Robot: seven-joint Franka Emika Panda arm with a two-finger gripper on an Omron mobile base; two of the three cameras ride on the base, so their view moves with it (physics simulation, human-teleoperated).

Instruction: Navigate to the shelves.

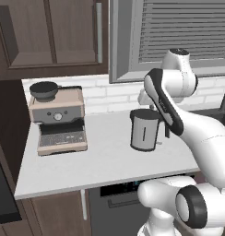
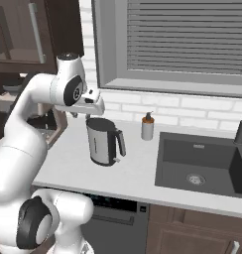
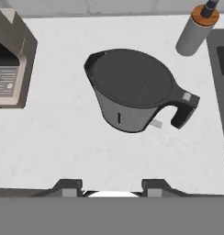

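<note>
White countertop (image 3: pixel 63 137) below the open, empty gripper (image 3: pixel 113 187); a grey kettle (image 3: pixel 132 89) stands just beneath and ahead of it.

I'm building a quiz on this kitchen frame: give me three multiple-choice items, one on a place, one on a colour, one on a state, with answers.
1. Where does the kettle stand?
A. in the sink
B. on the countertop between the coffee machine and the soap dispenser
C. on top of the coffee machine

2. What colour is the soap dispenser's collar under its pump?
A. brown
B. blue
C. green

3. What is the gripper doing?
A. clamped on the kettle handle
B. holding the dispenser
C. holding nothing, above the countertop

Answers:
1 B: the hand view shows it on the countertop, coffee machine on one side, soap dispenser on the other.
2 A: brown ring in the hand view.
3 C: its tips are apart with bare counter between them.
</note>
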